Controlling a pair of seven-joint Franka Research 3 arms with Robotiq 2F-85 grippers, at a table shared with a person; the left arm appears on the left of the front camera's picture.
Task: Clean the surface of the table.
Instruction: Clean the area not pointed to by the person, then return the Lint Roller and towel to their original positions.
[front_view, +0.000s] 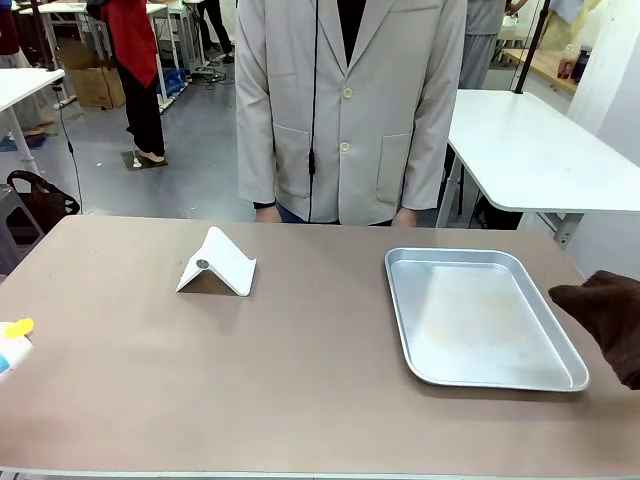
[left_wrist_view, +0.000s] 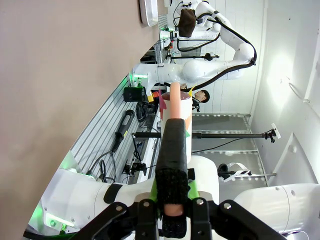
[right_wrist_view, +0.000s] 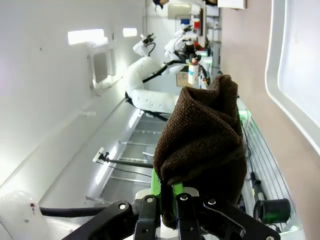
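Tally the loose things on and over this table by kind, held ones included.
Metal tray: 1
White folded stand: 1
Brown cloth, held: 1
Mug, held: 1
Total: 4

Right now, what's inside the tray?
Nothing: the tray shows bare metal with faint smudges. The cloth at its right rim may cover a bit of that rim.
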